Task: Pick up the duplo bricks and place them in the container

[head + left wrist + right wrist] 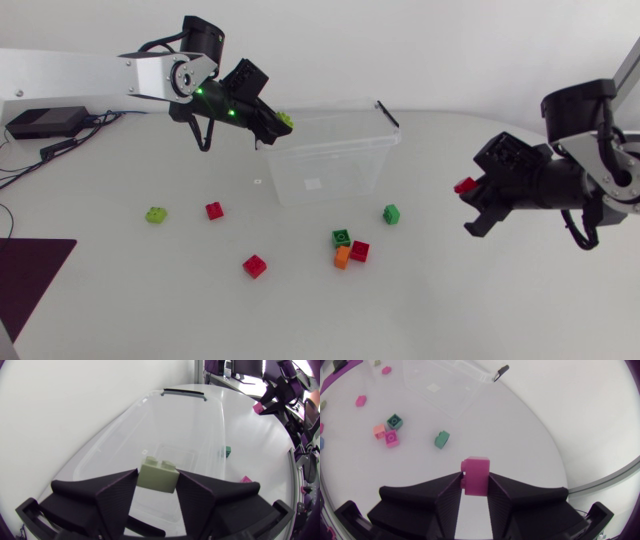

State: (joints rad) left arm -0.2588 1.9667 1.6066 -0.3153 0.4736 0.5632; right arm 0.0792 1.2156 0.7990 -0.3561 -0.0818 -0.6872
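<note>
My left gripper [278, 124] hangs over the left rim of the clear plastic container [335, 172], shut on a lime green brick [286, 120]. In the left wrist view that brick [159, 475] sits between both fingers, above the inside of the container [125, 435]. My right gripper [470, 196] is above the table's right side, shut on a red brick [464, 185]; the brick [476, 475] shows pinched between its fingers. Loose bricks lie in front of the container: lime [156, 214], red [214, 210], red [254, 265], green [341, 238], orange [342, 257], red [359, 251], green [391, 213].
The container has a black handle [388, 113] at its right end. A black box [45, 122] with cables sits at the back left. A dark maroon mat [30, 275] lies at the front left corner. A small white tag [258, 182] rests left of the container.
</note>
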